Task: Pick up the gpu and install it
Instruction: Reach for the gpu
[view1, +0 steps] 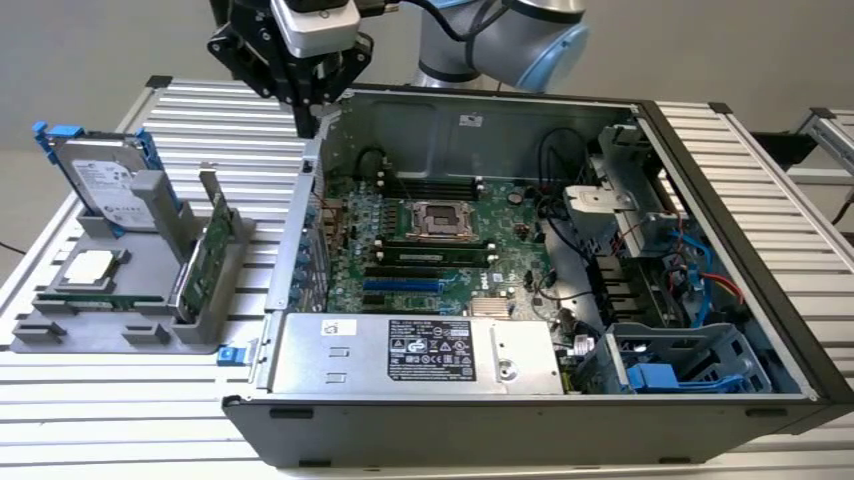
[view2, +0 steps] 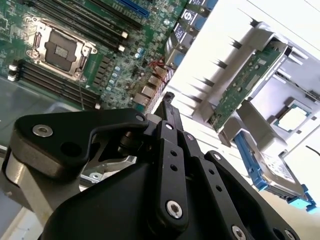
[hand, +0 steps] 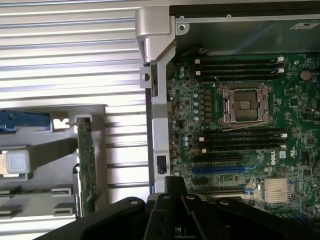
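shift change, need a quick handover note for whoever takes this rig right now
Gripper: shut, holding nothing, above the far corner of the open case on the exterior view's left.
gpu: standing on edge in the grey holder outside the case, near the hard drive; not touched by the gripper.
Done: nothing that shows. The expansion slots on the motherboard are empty.
Left: gpu not yet picked up, not yet installed.
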